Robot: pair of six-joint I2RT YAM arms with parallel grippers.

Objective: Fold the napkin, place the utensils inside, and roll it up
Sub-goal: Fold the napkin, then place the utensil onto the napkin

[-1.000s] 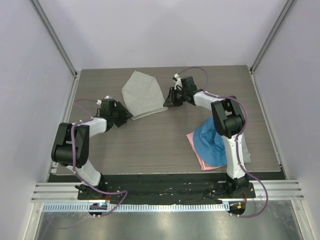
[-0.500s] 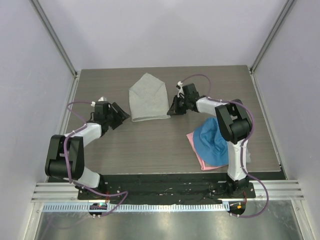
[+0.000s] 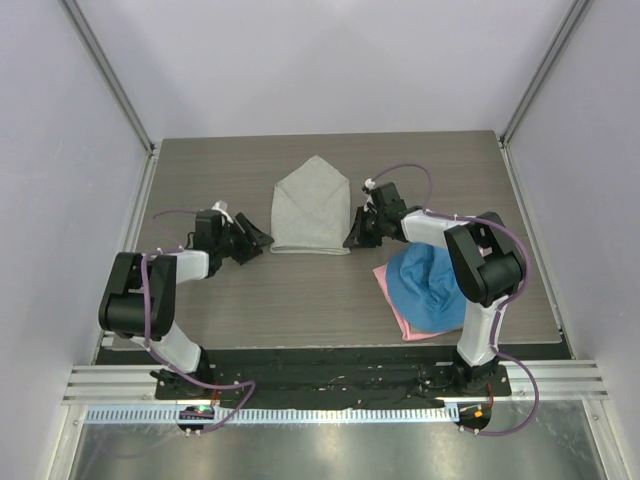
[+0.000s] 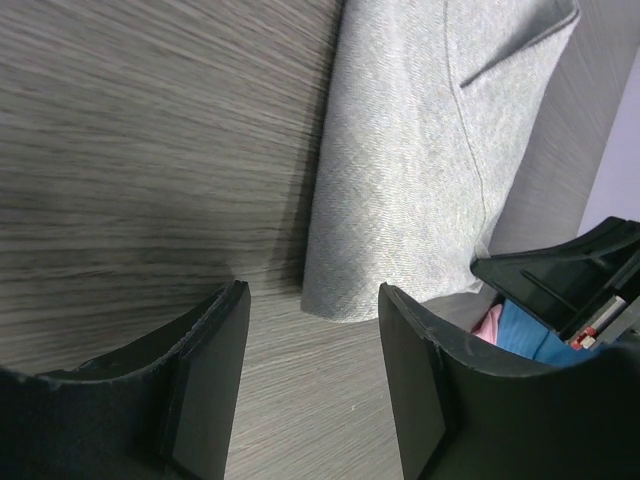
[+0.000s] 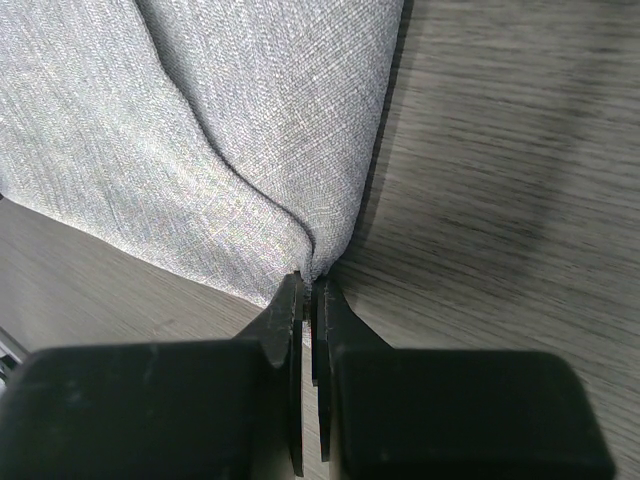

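The large light grey square napkin of thin soft fabric (image 3: 312,205) lies folded on the grey-brown wood-grain table (image 3: 300,290), towards its far middle. Its peak points away from the arms and its straight edge faces them.

The right gripper (image 3: 351,240) is at the napkin's near right corner. From the right wrist view, its jaws are clenched on the very tip of that corner (image 5: 310,285), with the cloth (image 5: 250,120) fanning out beyond them.

The left gripper (image 3: 260,238) is low by the near left corner with its jaws spread and nothing in them. The cloth's corner (image 4: 410,150) lies just past the gap, not touching.

A crumpled blue cloth (image 3: 425,285) lies on a pink cloth (image 3: 395,300), near the right arm.
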